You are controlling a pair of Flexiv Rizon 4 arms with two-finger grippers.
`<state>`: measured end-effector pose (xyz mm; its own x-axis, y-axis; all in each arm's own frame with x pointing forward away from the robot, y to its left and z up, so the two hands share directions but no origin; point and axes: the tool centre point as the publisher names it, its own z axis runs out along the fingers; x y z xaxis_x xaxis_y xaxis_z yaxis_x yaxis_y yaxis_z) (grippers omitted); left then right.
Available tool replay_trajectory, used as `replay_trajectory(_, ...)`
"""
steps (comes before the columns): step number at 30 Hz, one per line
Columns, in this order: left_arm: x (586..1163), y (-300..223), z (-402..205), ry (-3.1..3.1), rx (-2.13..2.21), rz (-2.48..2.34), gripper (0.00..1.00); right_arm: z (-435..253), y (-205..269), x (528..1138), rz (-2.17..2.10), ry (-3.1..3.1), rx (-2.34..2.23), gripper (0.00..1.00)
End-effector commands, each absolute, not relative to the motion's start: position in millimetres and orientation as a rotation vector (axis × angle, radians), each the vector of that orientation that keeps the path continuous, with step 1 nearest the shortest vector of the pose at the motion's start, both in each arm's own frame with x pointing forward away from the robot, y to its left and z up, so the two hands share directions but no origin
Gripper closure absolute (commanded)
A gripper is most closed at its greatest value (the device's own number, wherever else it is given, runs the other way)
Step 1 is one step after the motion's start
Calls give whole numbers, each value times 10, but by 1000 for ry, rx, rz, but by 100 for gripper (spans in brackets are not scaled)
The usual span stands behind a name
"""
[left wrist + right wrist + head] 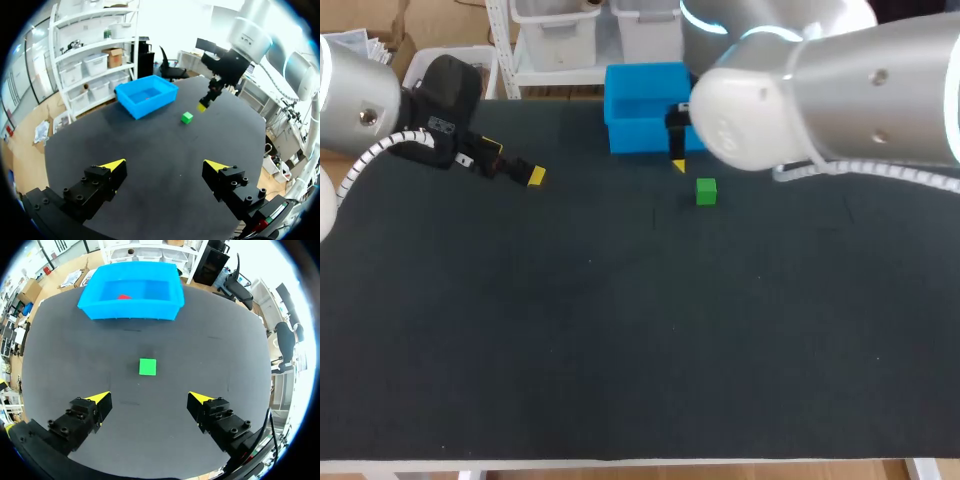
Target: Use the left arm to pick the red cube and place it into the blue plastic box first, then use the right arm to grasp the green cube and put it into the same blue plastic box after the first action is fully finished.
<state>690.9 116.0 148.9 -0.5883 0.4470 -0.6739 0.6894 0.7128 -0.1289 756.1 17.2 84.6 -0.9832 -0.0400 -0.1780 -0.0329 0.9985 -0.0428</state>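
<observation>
step 1 of 2 looks done: red cube [123, 296] sits in the blue plastic box [620, 135], upper centre, left gripper [165, 165] spread and empty; step 2 left, green cube [706, 191] loose just below the box, ahead of the right gripper [148, 398], fingers parted, empty.

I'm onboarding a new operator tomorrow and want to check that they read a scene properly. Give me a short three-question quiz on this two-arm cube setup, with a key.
1. True or false: the red cube lies inside the blue plastic box.
2. Where is the green cube? A) inside the box; B) on the table, ahead of the open right gripper; C) balanced on the box's rim.
3. Fill in: the left gripper is ___ and holds nothing.

Key: 1 true; 2 B; 3 open.
</observation>
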Motion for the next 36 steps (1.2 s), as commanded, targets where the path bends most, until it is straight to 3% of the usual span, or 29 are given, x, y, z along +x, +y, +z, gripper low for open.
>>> replay_trajectory(1,6921,1164,1483,2291,862,-511,0,785,252,7648,-79,2973,-58,0)
replay_trajectory(36,6921,1164,1483,2291,862,-511,0,18,159,8077,51,2933,-33,0)
